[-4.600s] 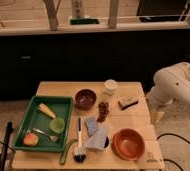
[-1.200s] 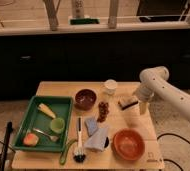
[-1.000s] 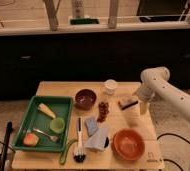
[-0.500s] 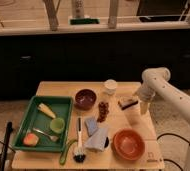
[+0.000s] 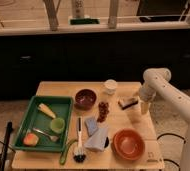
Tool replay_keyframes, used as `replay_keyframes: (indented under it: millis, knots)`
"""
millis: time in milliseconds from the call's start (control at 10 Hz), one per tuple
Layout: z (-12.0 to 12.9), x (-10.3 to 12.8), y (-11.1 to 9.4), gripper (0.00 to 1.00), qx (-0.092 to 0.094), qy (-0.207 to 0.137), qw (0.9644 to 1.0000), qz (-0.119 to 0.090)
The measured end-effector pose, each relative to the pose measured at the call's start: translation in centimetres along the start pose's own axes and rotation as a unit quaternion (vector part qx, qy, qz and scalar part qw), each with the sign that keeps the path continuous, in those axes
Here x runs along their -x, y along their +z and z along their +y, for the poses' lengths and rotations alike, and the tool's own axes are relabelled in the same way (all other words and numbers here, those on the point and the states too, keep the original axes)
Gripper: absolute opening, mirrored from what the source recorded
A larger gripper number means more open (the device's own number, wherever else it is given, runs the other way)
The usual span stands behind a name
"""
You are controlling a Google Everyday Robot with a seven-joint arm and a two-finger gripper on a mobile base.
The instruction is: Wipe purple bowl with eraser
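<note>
**Reach phase, before the grasp.** The arm enters from 3 o'clock and bends down over the right edge of the tabletop point(image 5: 58, 89). The hand point(image 5: 139, 106) sits just beside the eraser point(image 5: 128, 102), on its 3 o'clock side and very close to it. Whether it touches the eraser cannot be told, but its fingers are apart.

The eraser is a small block with a pale top and a dark base. It lies flat on the wood and does not appear to be lifted. The purple bowl point(image 5: 85, 98) stands upright toward 9 o'clock from the eraser, well apart from it, with nothing visible inside. A white cup point(image 5: 110, 86) stands at 1 o'clock from the bowl. A small dark red cluster point(image 5: 103, 109) lies between the bowl and the eraser, slightly toward 6 o'clock of the line joining them.

**Step in hand (judged):** acquiring the eraser; wiping has not begun.

**Next move (judged):**
- Centre the hand over the block, close it across the short sides and lift it clear.
- Carry it toward 9 o'clock, high enough to pass over the cluster and clear of the cup.
- Lower it into the bowl and rub the inner wall.

The bowl looks light and glossy, so sideways pressure may slide it toward the green tray point(image 5: 34, 116).
</note>
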Motion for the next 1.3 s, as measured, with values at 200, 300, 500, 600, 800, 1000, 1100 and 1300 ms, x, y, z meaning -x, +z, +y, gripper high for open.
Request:
replay_keyframes:
  millis: [200,300,500,600,800,1000,1100,1300]
  knots:
    - [0.2,0.1,0.0,0.80,-0.001,-0.010,0.9999,-0.004]
    - [-0.2,0.8,-0.2,0.80,-0.009,-0.022,0.9997,-0.004]
    - [-0.7,2.1,-0.2,0.80,-0.020,-0.043,0.9989,-0.002]
    - [-0.8,2.5,-0.1,0.80,-0.025,-0.052,0.9983,0.002]
    - [-1.4,3.5,0.3,0.80,-0.035,-0.069,0.9969,0.017]
    - [-1.9,4.0,0.8,0.80,-0.036,-0.078,0.9960,0.024]
    - [-2.1,4.1,1.1,0.80,-0.034,-0.081,0.9957,0.027]
    - [-2.8,4.4,2.0,0.80,-0.028,-0.088,0.9952,0.030]
